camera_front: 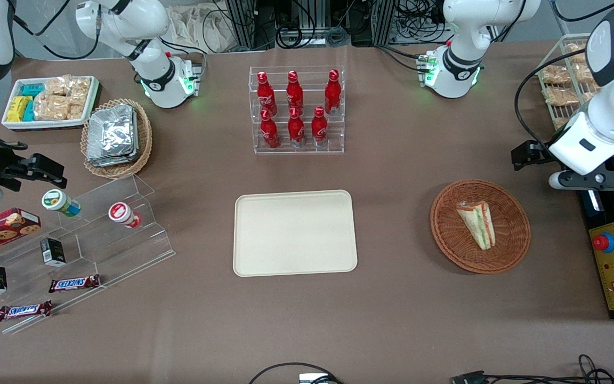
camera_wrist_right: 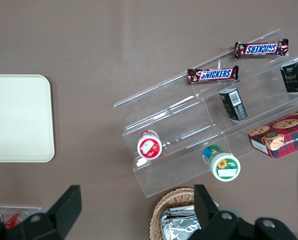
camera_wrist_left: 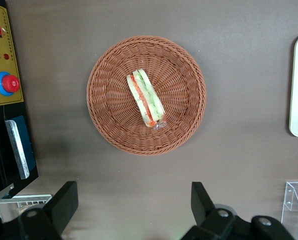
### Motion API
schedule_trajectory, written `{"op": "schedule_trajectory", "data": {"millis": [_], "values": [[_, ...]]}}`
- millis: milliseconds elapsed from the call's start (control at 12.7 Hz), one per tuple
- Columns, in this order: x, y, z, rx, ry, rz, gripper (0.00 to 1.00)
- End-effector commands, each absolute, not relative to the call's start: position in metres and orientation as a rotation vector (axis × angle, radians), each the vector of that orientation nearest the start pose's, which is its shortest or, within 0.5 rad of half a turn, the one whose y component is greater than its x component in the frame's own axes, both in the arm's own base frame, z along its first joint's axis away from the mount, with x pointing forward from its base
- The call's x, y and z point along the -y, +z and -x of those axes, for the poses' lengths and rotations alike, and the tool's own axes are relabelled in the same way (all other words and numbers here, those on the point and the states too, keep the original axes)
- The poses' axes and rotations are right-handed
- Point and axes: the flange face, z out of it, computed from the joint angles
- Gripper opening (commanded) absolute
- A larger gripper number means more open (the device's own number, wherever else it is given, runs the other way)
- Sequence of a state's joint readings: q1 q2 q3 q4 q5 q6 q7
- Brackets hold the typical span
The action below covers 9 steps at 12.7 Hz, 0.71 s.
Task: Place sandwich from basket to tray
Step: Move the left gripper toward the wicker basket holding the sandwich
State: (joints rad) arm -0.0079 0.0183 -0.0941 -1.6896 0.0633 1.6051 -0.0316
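The working arm's gripper hangs with its two black fingers spread wide apart and nothing between them, looking straight down on the brown table. In the front view it sits at the right edge of the frame, above the table and just beside the basket, not touching it.

The reddish-brown wicker basket lies under the wrist camera, and the sandwich lies on its side in the basket's middle, green and red filling stripes showing. In the front view the sandwich points toward the lower right.

The cream tray lies flat at the frame's centre, well apart from the basket. A clear rack of red bottles stands above it in the frame, farther from the front camera.
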Motion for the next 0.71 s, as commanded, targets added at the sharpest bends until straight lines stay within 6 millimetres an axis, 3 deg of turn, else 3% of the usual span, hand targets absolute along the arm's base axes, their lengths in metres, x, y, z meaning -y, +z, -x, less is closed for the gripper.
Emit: {"op": "schedule_trajectory", "data": {"millis": [0, 394, 630], "values": [[0.047, 0.563, -0.551, -0.124, 0.132, 3.078, 1.0], [0.045, 0.562, -0.552, -0.088, 0.136, 3.078, 1.0], [0.032, 0.554, -0.557, 0.216, 0.158, 3.103, 1.0]]}}
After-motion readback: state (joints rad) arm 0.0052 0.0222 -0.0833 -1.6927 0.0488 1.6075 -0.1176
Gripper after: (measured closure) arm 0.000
